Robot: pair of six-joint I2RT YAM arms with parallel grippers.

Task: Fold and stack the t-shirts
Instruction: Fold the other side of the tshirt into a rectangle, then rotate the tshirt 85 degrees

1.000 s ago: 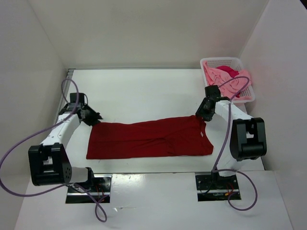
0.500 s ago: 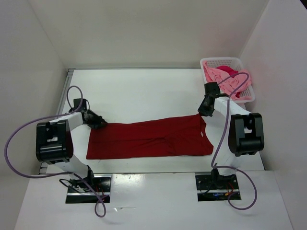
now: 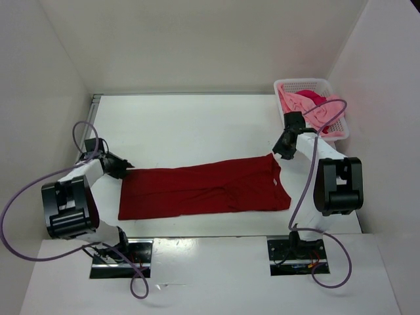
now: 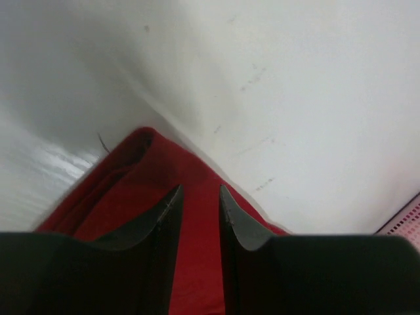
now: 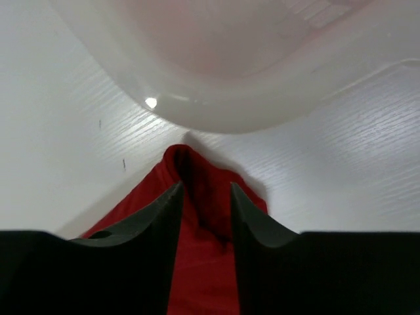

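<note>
The dark red t-shirt [image 3: 203,190] lies as a long folded strip across the table. Its far corners lie on the table. My left gripper [image 3: 120,168] is at the far left corner, and in the left wrist view the jaws [image 4: 199,189] are part open over red cloth [image 4: 147,161] that pokes out past the tips. At the far right corner my right gripper [image 3: 280,152] [image 5: 205,186] is open over a bunched fold of the same shirt [image 5: 190,164]. A light pink t-shirt [image 3: 328,110] and a magenta one [image 3: 316,98] fill the basket.
The white mesh basket [image 3: 302,83] stands at the back right, close behind the right gripper, and looms blurred at the top of the right wrist view [image 5: 249,85]. White walls enclose the table on three sides. Purple cables loop from both arms.
The left gripper has moved left. The right gripper has shifted slightly back and right. The shirt's far edge lies about as long as before.
</note>
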